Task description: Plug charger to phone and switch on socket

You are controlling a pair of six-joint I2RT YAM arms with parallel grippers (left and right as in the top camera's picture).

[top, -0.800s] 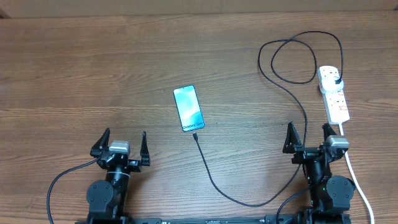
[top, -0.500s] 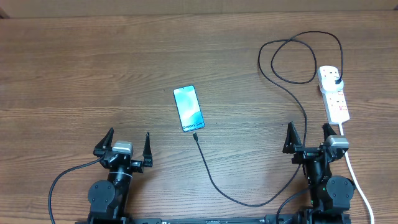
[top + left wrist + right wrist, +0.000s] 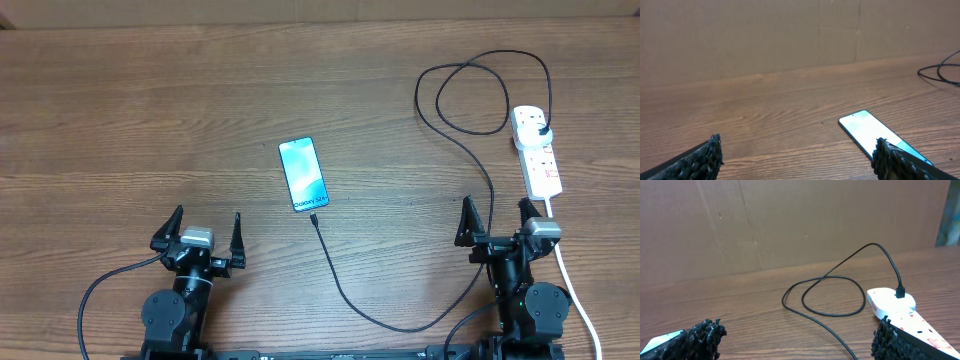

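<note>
Your left claw (image 3: 207, 222) and right claw (image 3: 494, 210) stand spread, empty. The slim glossy phone (image 3: 304, 174) lies ahead-right of your left claw, the white oblong socket (image 3: 537, 150) ahead of your right.

Not much to read from where I sit. The phone (image 3: 304, 174) has a line of small dark text at the near end of its lit screen, too tiny to make out. The socket (image 3: 537, 151) has red marks on top, unreadable too.

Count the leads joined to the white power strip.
2. The black charger is plugged into the far end of the power strip; a thick white cord leaves its near end. None seems hidden.
</note>
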